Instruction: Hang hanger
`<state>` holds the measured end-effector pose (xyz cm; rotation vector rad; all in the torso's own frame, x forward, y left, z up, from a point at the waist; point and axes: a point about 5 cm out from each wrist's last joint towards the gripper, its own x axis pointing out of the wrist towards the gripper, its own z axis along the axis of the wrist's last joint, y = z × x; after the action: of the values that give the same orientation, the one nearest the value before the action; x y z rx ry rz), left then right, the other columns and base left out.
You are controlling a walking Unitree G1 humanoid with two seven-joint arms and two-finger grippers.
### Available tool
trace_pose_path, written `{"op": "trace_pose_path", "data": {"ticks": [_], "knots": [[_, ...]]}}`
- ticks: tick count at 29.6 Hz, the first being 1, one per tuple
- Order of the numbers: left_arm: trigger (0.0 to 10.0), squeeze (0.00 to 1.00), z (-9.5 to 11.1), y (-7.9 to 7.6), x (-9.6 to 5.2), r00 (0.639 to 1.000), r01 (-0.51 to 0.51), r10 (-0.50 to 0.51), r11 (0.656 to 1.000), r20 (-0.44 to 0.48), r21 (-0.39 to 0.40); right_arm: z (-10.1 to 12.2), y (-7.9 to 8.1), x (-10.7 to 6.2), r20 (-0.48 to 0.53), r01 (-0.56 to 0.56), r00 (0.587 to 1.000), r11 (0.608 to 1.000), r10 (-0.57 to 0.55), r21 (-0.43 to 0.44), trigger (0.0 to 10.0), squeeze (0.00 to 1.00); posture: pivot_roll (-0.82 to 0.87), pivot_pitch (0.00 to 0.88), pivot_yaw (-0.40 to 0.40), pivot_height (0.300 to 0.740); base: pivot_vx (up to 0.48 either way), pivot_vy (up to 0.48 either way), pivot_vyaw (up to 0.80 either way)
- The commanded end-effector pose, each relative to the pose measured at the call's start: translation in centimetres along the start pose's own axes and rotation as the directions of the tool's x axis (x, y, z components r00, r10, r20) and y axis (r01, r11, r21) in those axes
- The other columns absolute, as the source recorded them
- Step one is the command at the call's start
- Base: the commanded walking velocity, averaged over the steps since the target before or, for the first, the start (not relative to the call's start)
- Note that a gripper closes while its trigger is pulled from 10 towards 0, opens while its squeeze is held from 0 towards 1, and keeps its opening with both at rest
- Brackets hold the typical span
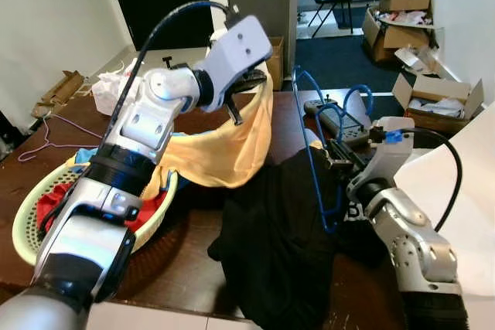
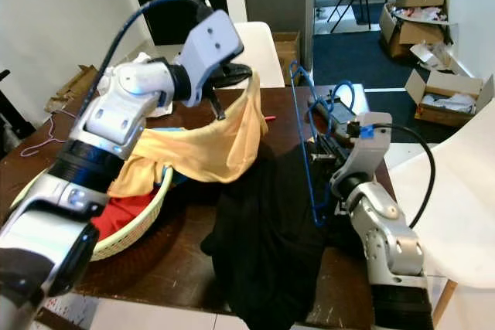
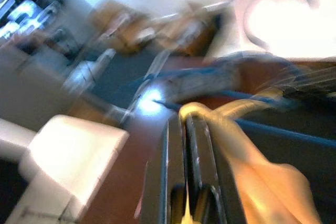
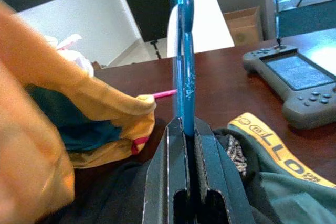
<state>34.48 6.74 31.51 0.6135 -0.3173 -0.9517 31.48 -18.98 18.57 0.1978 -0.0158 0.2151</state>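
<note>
Gripping the blue wire hanger (image 1: 313, 141) between closed fingers, with the right gripper (image 4: 185, 129) clamped on the lower wire and the hanger held on its side above the dark wooden table (image 1: 193, 260), hook pointing sideways beside the grey handheld controller (image 1: 334, 120). Pinched, in the shut left gripper (image 3: 185, 129), one edge of the yellow garment (image 1: 228, 148), lifted clear of the pale green laundry basket (image 1: 27, 226) and stretched toward the hanger but not yet threaded onto it; apart in the eye views, though close. Left draped over the table edge beneath the hanger: a black garment (image 1: 274, 237), touching the right wrist. Left in the basket: red and blue clothing. Judged as early to middle stage: hanger secured, garment secured, the two brought near. Outstanding, by that judgement: feeding the hanger's shoulder into the garment opening, seating both shoulders, then carrying the loaded hanger to a rail. No rail or hook made out in these views. Noted on the table's far left: a thin pink wire hanger (image 1: 42, 144), untouched.
</note>
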Motion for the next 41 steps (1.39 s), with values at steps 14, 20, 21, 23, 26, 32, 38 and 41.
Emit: {"op": "trace_pose_path", "data": {"ticks": [14, 20, 21, 23, 26, 32, 38, 41], "knots": [[10.0, 0.0, -1.7, -11.5, -2.4, 0.893, 0.38, -0.442, 0.842, -0.085, -0.383, -0.7, 0.1, 0.2, -0.038, -0.009, 0.999, 1.0, 0.008, -0.028, 10.0, 0.0, 0.03, 0.003, 0.094, 0.74, 0.0, 0.0, 0.0], [10.0, 1.0, -4.3, -14.6, -2.6, 0.86, 0.356, -0.47, 0.833, -0.201, -0.423, -1.5, -0.1, 0.2, -0.1, 0.001, 0.995, 0.998, -0.007, -0.065, 10.0, 0.0, 0.02, 0.008, 0.092, 0.74, 0.0, 0.0, 0.0], [10.0, 1.0, -4.9, -15.1, -2.8, 0.852, 0.34, -0.468, 0.836, -0.235, -0.431, -1.8, -0.3, 0.2, -0.122, 0.004, 0.992, 0.997, -0.013, -0.075, 10.0, 0.0, 0.02, 0.011, 0.085, 0.74, 0.0, 0.0, 0.0], [10.0, 1.0, -4.9, -15.1, -2.8, 0.852, 0.34, -0.468, 0.836, -0.235, -0.431, -1.8, -0.3, 0.2, -0.122, 0.004, 0.992, 0.997, -0.013, -0.075, 10.0, 0.0, 0.02, 0.011, 0.085, 0.74, 0.0, 0.0, 0.0], [10.0, 1.0, -5.6, -15.2, -3.5, 0.842, 0.308, -0.461, 0.838, -0.28, -0.451, -2.3, -0.4, 0.1, -0.147, 0.003, 0.989, 0.997, -0.015, -0.083, 10.0, 0.0, 0.03, 0.013, 0.08, 0.74, 0.0, 0.0, 0.0], [10.0, 1.0, -4.6, -9.4, -6.0, 0.91, 0.23, -0.338, 0.894, -0.242, -0.384, -2.7, -0.4, 0.2, -0.163, -0.006, 0.987, 0.997, -0.007, -0.077, 10.0, 0.0, 0.03, 0.02, 0.071, 0.74, 0.0, 0.0, 0.0], [10.0, 1.0, -6.1, -4.5, -8.3, 0.91, 0.131, -0.191, 0.975, -0.368, -0.18, -2.9, -0.3, 0.1, -0.166, -0.013, 0.986, 0.998, 0.002, -0.067, 10.0, 0.0, 0.02, 0.034, 0.064, 0.74, 0.0, 0.0, 0.0], [10.0, 0.89, -7.1, -2.3, -9.4, 0.885, 0.153, -0.125, 0.988, -0.449, 0.027, -3.0, -0.3, 0.0, -0.17, -0.015, 0.985, 0.998, 0.004, -0.065, 10.0, 0.0, 0.02, 0.039, 0.06, 0.74, 0.0, 0.0, 0.0]]}}
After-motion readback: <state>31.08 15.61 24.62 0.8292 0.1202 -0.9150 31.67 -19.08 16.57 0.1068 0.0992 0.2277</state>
